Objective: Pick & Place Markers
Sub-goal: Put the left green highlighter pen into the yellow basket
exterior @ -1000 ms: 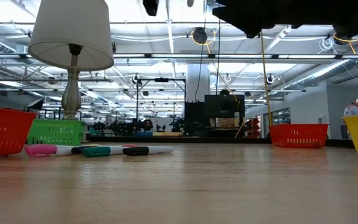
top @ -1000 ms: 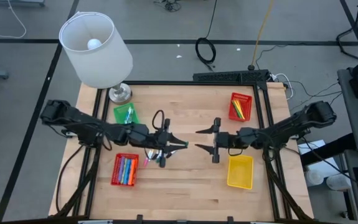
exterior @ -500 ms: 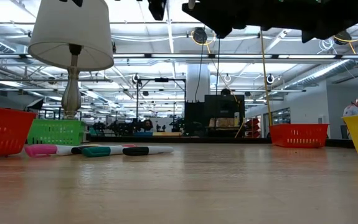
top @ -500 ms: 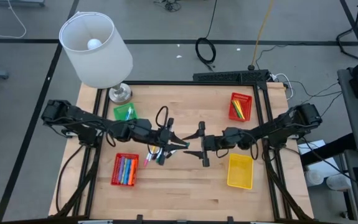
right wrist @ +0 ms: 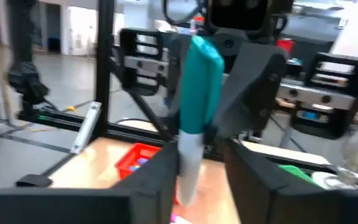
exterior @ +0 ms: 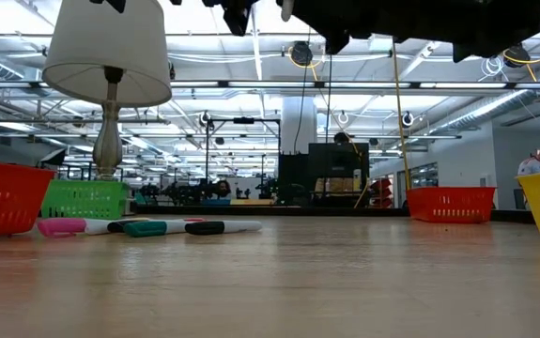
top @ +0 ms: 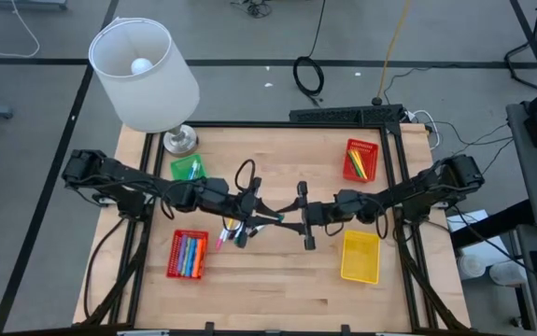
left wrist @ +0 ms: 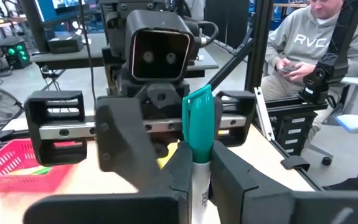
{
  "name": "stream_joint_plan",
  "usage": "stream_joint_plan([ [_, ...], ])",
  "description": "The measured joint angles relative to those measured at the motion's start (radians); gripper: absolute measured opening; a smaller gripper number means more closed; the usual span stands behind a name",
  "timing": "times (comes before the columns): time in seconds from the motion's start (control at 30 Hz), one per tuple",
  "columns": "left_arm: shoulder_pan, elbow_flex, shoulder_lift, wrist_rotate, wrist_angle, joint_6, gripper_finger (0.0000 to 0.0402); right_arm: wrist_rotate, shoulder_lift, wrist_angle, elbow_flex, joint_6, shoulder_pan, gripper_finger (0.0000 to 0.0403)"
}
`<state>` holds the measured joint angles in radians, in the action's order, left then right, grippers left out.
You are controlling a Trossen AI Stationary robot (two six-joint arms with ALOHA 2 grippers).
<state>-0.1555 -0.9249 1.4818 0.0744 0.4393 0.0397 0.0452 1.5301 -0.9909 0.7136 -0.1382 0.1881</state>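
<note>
Above the table's middle, my left gripper (top: 264, 217) is shut on a marker (left wrist: 198, 118) that has a teal cap and a white barrel. My right gripper (top: 287, 222) faces it from the table's right. Its fingers (right wrist: 160, 177) stand on either side of the same marker (right wrist: 197, 81), with a gap left on one side. Several loose markers (top: 231, 237) lie flat on the table below the grippers; the low view shows those markers (exterior: 147, 226) too. More markers fill the red basket (top: 188, 254). My left gripper pinches the marker's white barrel (left wrist: 201, 190), just below the teal cap, between its two fingers. The fingers lie level, coming from the table's left, and cross the marker. The marker stands upright, cap up, lifted clear of the table. My right gripper: I cannot tell whether a finger touches the marker.
A green basket (top: 189, 171) and a lamp (top: 145, 75) stand at the far left. A second red basket (top: 360, 160) sits at the far right, and a yellow basket (top: 360, 257) is at the near right. A seated person (left wrist: 319, 43) shows beyond the table.
My right gripper has moved toward the table's left until its fingers flank the marker in my left gripper. Its fingers have narrowed partway around the marker. The marker has stayed upright and clear of the table.
</note>
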Motion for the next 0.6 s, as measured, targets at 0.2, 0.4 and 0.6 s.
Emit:
stream_joint_plan([
  [0.2,-0.001,0.0,0.0,0.004,0.001,0.0,0.0035,-0.076,0.0,0.003,0.0,0.011,-0.006,0.0023],
  [0.4,-0.001,0.0,0.0,0.004,0.0,0.008,0.0035,-0.104,0.0,0.008,0.0,-0.017,-0.006,0.0021],
  [0.6,-0.002,0.0,0.0,0.003,0.002,0.038,0.004,-0.113,-0.001,0.034,0.0,-0.031,-0.002,0.0021],
])
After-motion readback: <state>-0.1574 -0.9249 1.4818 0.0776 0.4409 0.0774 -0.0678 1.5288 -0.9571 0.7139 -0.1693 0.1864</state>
